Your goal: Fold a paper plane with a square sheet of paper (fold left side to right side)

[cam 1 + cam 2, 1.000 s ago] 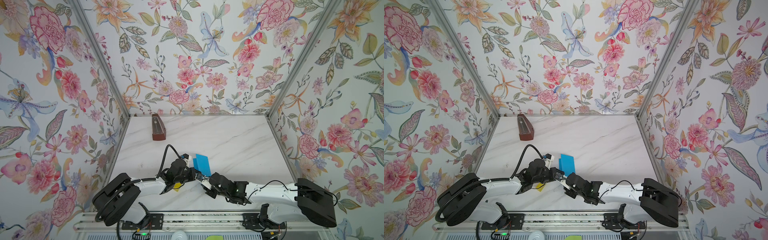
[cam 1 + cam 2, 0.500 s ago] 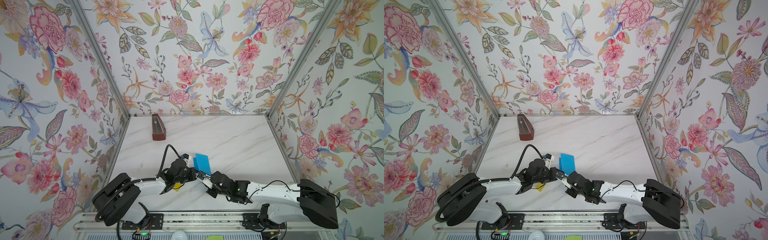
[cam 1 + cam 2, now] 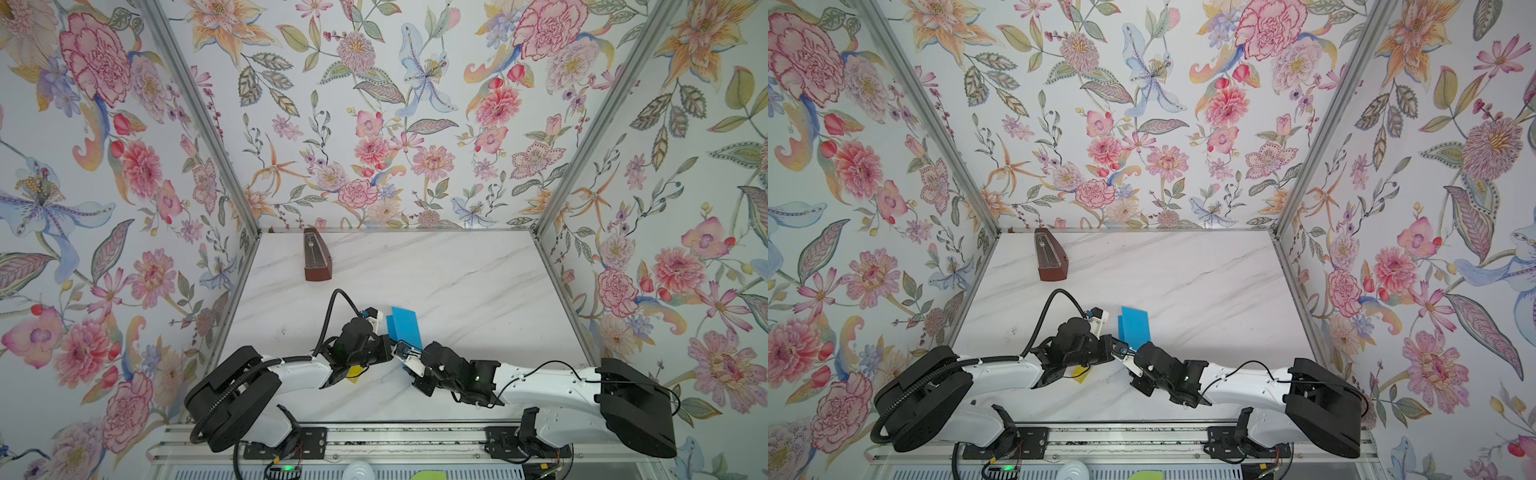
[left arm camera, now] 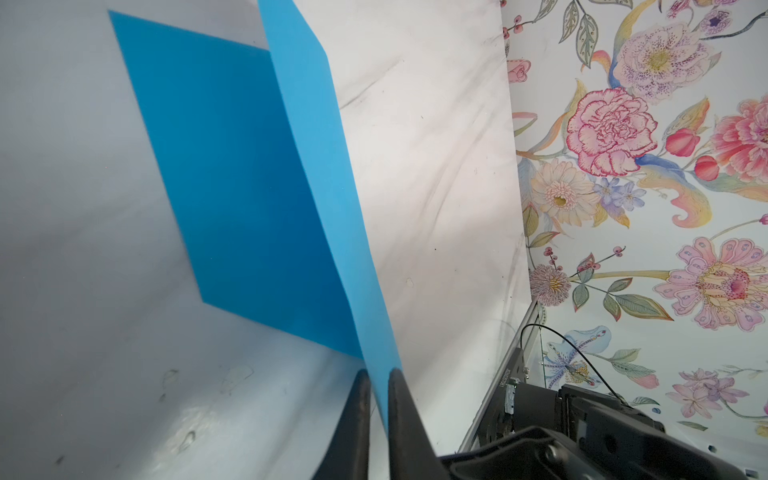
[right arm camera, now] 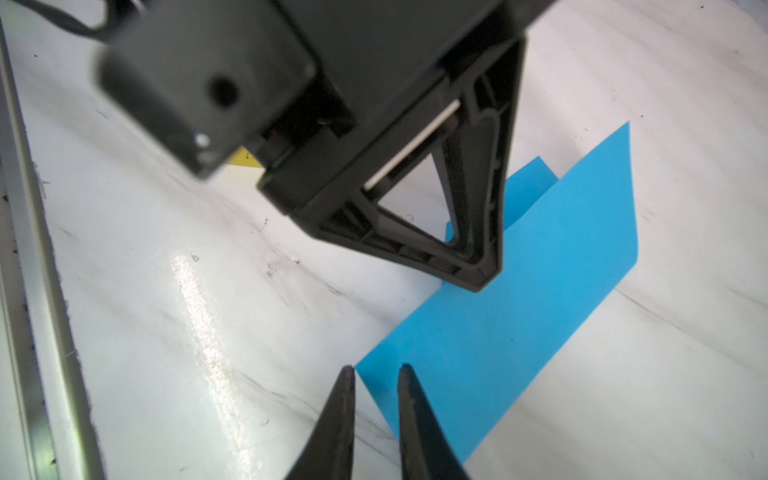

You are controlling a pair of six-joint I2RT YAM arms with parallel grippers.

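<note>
Paper (image 4: 336, 199) between tight left jaws, corner between parted right jaws

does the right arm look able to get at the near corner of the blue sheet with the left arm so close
Probably yes: the right tool is at that corner of the blue sheet, jaws slightly apart around its edge. The left tool pinches the raised flap beside it, leaving the corner uncovered.
</note>
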